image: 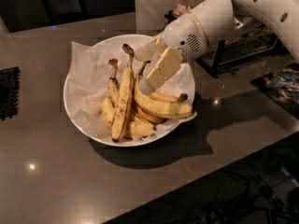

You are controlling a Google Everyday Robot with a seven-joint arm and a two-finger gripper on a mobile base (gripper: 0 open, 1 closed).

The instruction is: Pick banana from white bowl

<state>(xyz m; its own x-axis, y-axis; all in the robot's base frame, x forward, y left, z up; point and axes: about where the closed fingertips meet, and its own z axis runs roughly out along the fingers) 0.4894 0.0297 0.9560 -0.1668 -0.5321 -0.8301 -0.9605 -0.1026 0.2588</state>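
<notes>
The white bowl (68, 107) lined with crinkled white paper stands in the middle of the dark table. Several bananas lie in it. The longest one, the brown-streaked banana (124, 97), lies nearly straight with its dark stem pointing to the far side. My gripper (142, 72) hangs over the bowl's right half, just right of that banana's stem end. It is open, with one cream finger (161, 71) in front and the other behind it. It holds nothing.
A black wire rack (233, 50) with items stands at the back right behind my arm. A black mat (8, 92) lies at the left edge. A colourful flat item (280, 85) lies at the right. The table's front edge runs diagonally at the lower right.
</notes>
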